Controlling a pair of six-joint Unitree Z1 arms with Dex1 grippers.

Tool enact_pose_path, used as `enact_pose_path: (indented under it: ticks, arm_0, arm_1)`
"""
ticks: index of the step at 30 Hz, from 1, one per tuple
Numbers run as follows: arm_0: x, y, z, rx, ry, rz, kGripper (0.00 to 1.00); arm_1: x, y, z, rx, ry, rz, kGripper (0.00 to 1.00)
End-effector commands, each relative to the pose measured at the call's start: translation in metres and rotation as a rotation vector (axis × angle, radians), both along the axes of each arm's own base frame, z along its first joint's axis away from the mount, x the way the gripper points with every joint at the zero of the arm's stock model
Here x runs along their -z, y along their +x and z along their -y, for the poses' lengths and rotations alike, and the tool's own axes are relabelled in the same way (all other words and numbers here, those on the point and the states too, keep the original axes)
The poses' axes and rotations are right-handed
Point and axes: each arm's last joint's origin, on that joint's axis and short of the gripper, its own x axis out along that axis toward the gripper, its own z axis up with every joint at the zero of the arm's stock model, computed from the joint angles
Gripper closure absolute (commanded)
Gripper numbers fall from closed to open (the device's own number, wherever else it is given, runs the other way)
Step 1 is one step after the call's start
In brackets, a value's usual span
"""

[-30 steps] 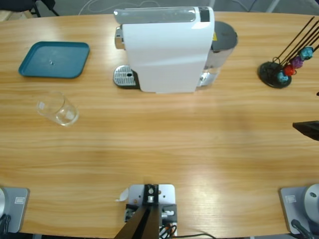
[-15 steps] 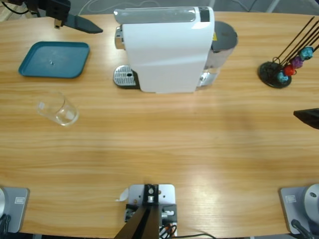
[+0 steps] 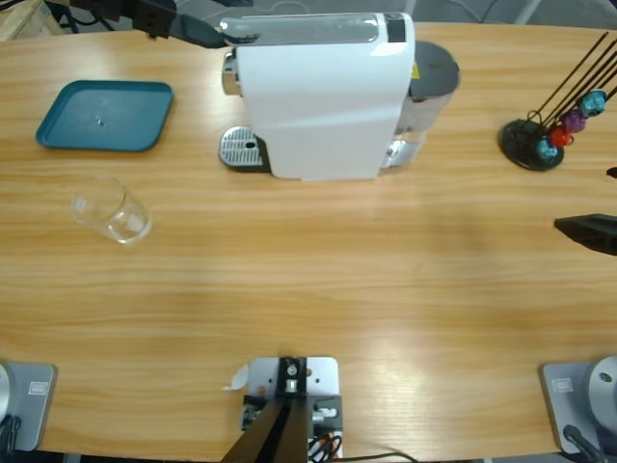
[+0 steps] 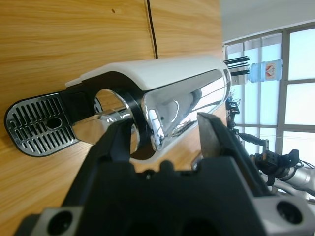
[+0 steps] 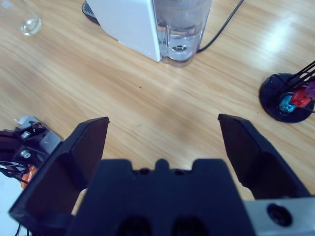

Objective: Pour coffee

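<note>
Clear empty-looking glass tumbler (image 3: 113, 209) stands at 9 o'clock on the wooden table (image 3: 308, 309); coffee not discernible. Left gripper (image 3: 224, 37), jaws apart, at the white coffee machine's (image 3: 323, 96) chrome front, 11 o'clock. Right gripper (image 5: 162, 142), jaws wide apart, at 3 o'clock.

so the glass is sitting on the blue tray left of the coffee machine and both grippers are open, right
Not quite: the glass is not on the blue tray. In the high view it stands on the bare table, nearer the camera than the tray. The rest holds: both are left of the coffee machine, and the left gripper and right gripper are open.
</note>
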Motion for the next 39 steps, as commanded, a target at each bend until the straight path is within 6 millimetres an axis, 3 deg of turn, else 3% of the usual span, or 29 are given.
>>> enact_pose_path:
  ticks: [1, 3, 18, 25, 28, 29, 30, 31, 33, 35, 39]
  arm_0:
    - [0.022, 0.01, 0.011, 0.012, 0.008, -0.049, 0.774]
    - [0.023, 0.008, 0.01, 0.012, 0.011, -0.048, 1.0]
    - [-0.006, -0.002, 0.008, 0.084, -0.107, 0.027, 1.0]
    - [-0.065, 0.0, 0.016, 0.077, -0.251, 0.166, 1.0]
    - [-0.083, -0.003, 0.031, 0.096, -0.272, 0.23, 1.0]
    - [-0.088, -0.006, 0.038, 0.115, -0.272, 0.298, 0.695]
    - [-0.093, -0.012, 0.042, 0.139, -0.252, 0.398, 0.247]
    - [-0.097, -0.02, 0.045, 0.166, -0.215, 0.513, 0.057]
    - [-0.101, -0.041, 0.042, 0.23, -0.115, 0.743, 0.023]
    - [-0.094, -0.063, 0.039, 0.275, -0.009, 0.858, 0.004]
    - [-0.062, -0.104, 0.036, 0.386, 0.339, 0.903, 0.0]
  arm_1:
    - [0.002, 0.005, -0.004, -0.002, -0.028, -0.008, 0.0]
    - [0.002, 0.005, -0.004, -0.002, -0.028, -0.008, 0.0]
    - [0.002, 0.003, -0.002, -0.002, -0.023, -0.003, 0.0]
    - [0.007, 0.015, -0.007, 0.039, -0.139, 0.007, 0.0]
    - [0.009, 0.02, -0.005, 0.094, -0.222, 0.045, 0.0]
    - [0.009, 0.02, -0.003, 0.121, -0.242, 0.059, 0.0]
    - [0.01, 0.021, -0.001, 0.147, -0.262, 0.072, 0.0]
    - [0.009, 0.022, 0.0, 0.173, -0.279, 0.088, 0.0]
    - [0.008, 0.023, 0.002, 0.212, -0.287, 0.114, 0.0]
    - [0.009, 0.026, 0.003, 0.277, -0.28, 0.128, 0.0]
    - [0.028, 0.044, 0.008, 0.473, -0.206, 0.104, 0.067]
